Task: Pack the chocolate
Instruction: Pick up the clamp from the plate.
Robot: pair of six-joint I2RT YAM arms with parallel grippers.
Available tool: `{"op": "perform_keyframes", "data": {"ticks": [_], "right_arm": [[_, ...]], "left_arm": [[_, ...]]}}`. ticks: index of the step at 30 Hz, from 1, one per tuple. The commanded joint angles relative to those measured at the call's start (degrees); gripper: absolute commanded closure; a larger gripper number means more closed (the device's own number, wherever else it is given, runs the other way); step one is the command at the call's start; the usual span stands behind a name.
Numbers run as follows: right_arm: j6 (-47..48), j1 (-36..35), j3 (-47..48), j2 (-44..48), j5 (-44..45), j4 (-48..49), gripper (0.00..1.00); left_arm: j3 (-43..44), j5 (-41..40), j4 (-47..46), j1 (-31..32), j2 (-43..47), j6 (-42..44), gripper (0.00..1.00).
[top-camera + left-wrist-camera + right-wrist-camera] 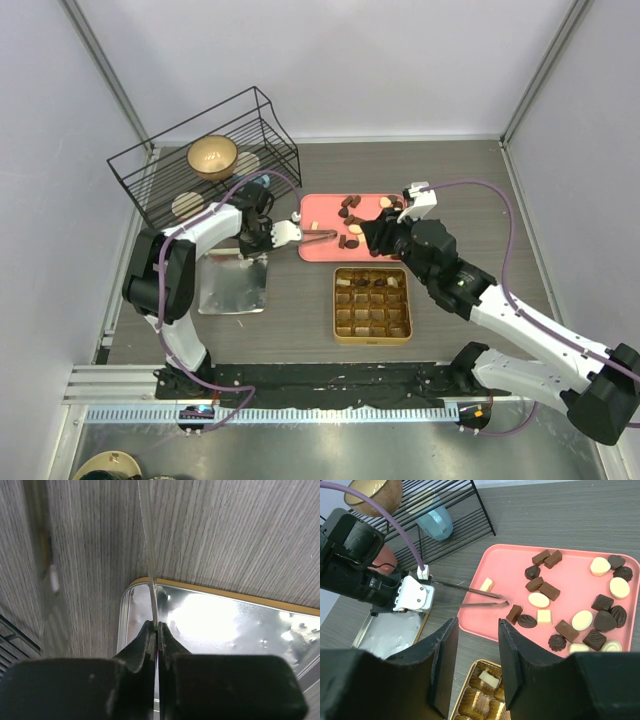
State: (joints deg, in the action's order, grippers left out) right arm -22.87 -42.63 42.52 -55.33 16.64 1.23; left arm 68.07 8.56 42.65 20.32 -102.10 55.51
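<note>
Several small chocolates [350, 215], dark, lighter brown and cream, lie scattered on the pink tray [320, 205]; they also show in the right wrist view [540, 600], on the tray [505, 565]. The gold gridded tin [336, 305] stands in front of the tray, with a cream piece [487, 679] in a top-left cell. My left gripper [272, 233] [156, 625] is shut on metal tweezers [315, 236] [470, 594], whose empty tips rest on the tray's left part. My right gripper [372, 245] [477, 650] is open and empty above the tray's near edge and the tin's rim [471, 668].
A silver tin lid [233, 285] [225, 625] lies under the left arm. A black wire rack [200, 150] at the back left holds a wooden bowl [212, 157] and a blue cup [436, 522]. Walls enclose the table.
</note>
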Motion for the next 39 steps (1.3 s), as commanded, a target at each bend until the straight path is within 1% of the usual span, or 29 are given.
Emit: {"op": "perform_keyframes", "data": {"ticks": [1,4,7,9,10,11,12,13,14,15,16,17,18,19,20,21,22,23,24,25,27,28,29,31,32,35,37,39], "right_arm": [[0.02,0.18,0.46,1.8,-0.47,1.93,0.57],[0.81,0.09,0.72,2.24,-0.47,1.93,0.57],[1.6,0.18,1.6,2.68,-1.0,1.67,0.57],[1.87,0.18,2.39,3.82,-1.52,1.32,0.57],[1.95,0.18,2.65,4.52,-1.96,1.23,0.57],[2.39,0.18,3.09,5.31,-2.92,1.31,0.57],[2.57,0.18,3.44,7.15,-3.98,1.23,0.56],[2.92,0.09,3.88,8.04,-6.51,1.23,0.55],[3.36,0.27,4.49,9.09,-8.28,0.96,0.52],[4.49,0.27,4.85,11.28,-10.03,0.88,0.49],[4.59,0.27,5.37,12.17,-13.97,0.53,0.46],[4.68,0.27,6.6,12.96,-15.66,0.0,0.35],[4.94,0.27,7.22,13.49,-18.9,-0.87,0.28],[4.86,0.27,7.92,14.02,-21.1,-2.71,0.22],[4.59,0.27,8.88,14.2,-25.56,-3.34,0.16],[4.51,0.27,8.98,14.2,-27.35,-3.87,0.07],[3.81,0.36,9.07,14.29,-28.76,-3.87,0.04],[3.63,0.36,9.42,14.37,-31.73,-3.87,0.04],[3.54,0.36,9.68,14.11,-32.54,-4.05,0.03],[3.45,0.36,10.12,14.02,-33.42,-4.13,0.02],[3.8,0.53,11.44,13.23,-35.44,-4.31,0.02],[3.89,0.45,11.96,12.8,-35.97,-4.31,0.02],[4.15,0.79,13.27,11.66,-36.59,-4.31,0.01],[4.24,1.06,15.21,10.08,-39.49,-4.31,0.01],[4.5,1.58,17.05,9.2,-40.28,-4.4,0.01],[4.94,2.81,20.3,6.56,-43.35,-5.36,0.0],[4.33,5.01,21.98,5.15,-47.38,-5.37,0.0],[3.72,7.11,24.44,4.18,-49.15,-5.8,0.0]], "left_arm": [[-0.49,0.67,-0.56,0.78,3.75,-1.36,1.0],[1.35,1.9,1.81,1.39,6.56,-3.82,1.0],[5.56,4.97,7.34,2.44,9.89,-7.68,1.0],[8.64,8.57,12.44,2.8,11.74,-10.14,1.0],[12.48,9.97,14.63,2.8,13.15,-13.03,1.0],[14.7,13.99,18.83,2.89,13.59,-14.88,1.0],[17.16,16.12,21.83,2.8,13.77,-16.38,1.0],[22.14,18.75,24.29,2.71,13.77,-19.7,1.0],[24.54,21.04,26.41,2.8,13.86,-21.3,1.0],[26.74,26.46,30.78,2.8,13.95,-22.8,1.0],[30.15,29.12,32.13,2.71,14.12,-24.55,1.0],[31.41,31.58,33.01,2.71,14.91,-27.79,1.0],[32.38,34.48,33.54,2.71,15.35,-29.73,1.0],[33.95,39.73,34.33,2.54,15.88,-31.15,1.0],[34.58,42.83,34.6,2.54,16.32,-33.6,1.0],[35.37,45.3,35.12,2.54,16.85,-34.58,1.0],[36.85,49.84,36.09,2.45,17.02,-35.72,1.0],[37.56,52.07,36.71,2.45,17.03,-37.04,1.0],[38.44,54.26,37.84,2.36,16.77,-38.27,1.0],[40.28,58.98,39.16,2.19,16.5,-38.45,1.0],[41.96,63.4,43.55,2.18,15.8,-39.07,1.0],[42.57,65.34,44.52,2.18,15.54,-39.68,1.0],[42.15,67.53,43.58,2.18,15.97,-40.73,1.0],[40.48,68.26,42.86,2.18,17.37,-42.23,1.0],[40.38,69.48,44.43,2.1,17.47,-41.8,1.0],[38.98,70.02,44.45,2.18,18.78,-41.97,1.0],[37.22,69.67,44.27,2.18,19.66,-42.06,1.0],[36.17,69.14,45.05,2.18,20.89,-41.19,1.0]]}}
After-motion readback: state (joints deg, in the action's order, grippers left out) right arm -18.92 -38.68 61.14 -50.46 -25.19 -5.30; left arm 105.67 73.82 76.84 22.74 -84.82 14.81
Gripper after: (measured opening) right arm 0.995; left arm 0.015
